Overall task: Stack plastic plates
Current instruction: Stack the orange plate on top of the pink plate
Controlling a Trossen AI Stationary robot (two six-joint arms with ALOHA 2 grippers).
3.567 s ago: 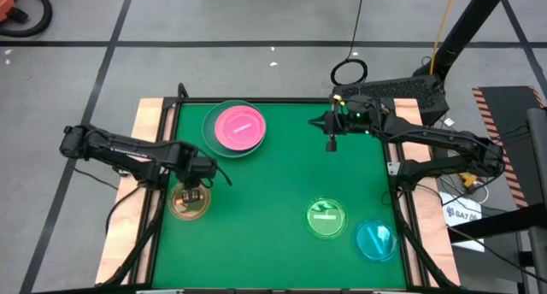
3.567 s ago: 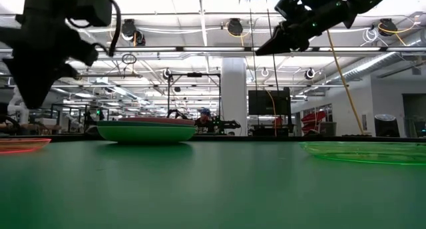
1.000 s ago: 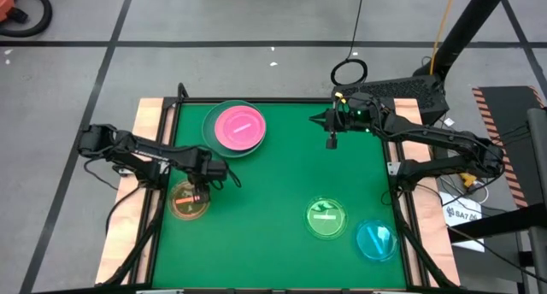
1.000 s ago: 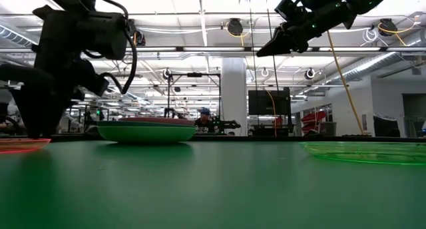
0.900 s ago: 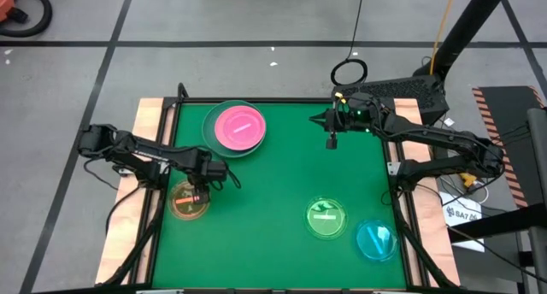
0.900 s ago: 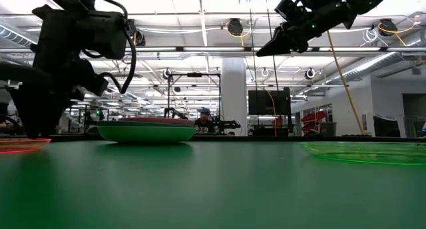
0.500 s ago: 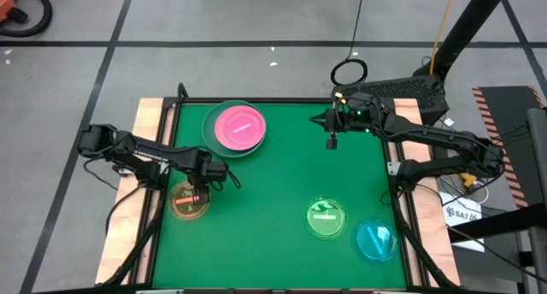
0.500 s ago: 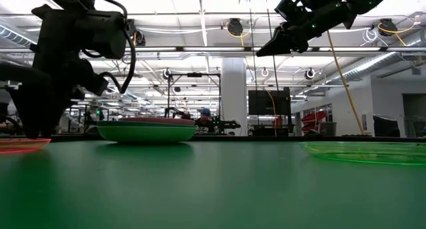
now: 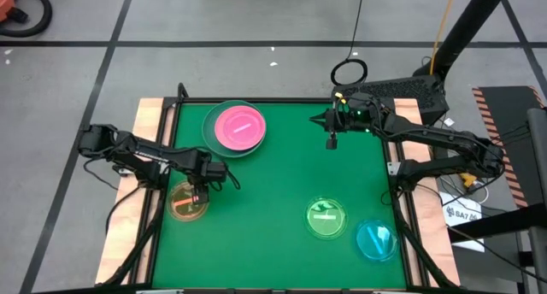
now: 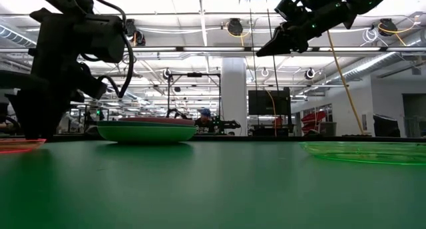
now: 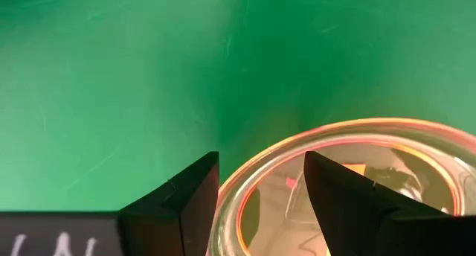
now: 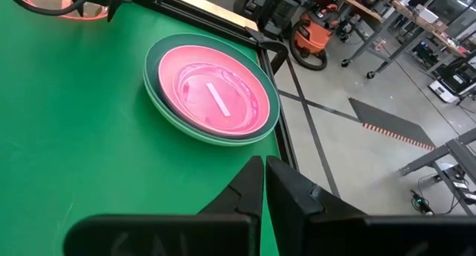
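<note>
Left gripper [image 11: 260, 193], fingers apart, straddles rim of small translucent amber plastic plate [image 9: 188, 201]. Right gripper [image 12: 265, 183], fingers together, hangs above table's far edge.

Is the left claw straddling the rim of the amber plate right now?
Yes. In the left wrist view the left claw is open, with one finger outside and one inside the rim of the amber plate.

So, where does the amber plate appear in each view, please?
High view: amber plate at the table's left edge, under the left gripper.
Low view: thin red rim at far left.
Left wrist view: between the fingers.
Right wrist view: upper left corner.
Shared landmark: the pink plate.
</note>
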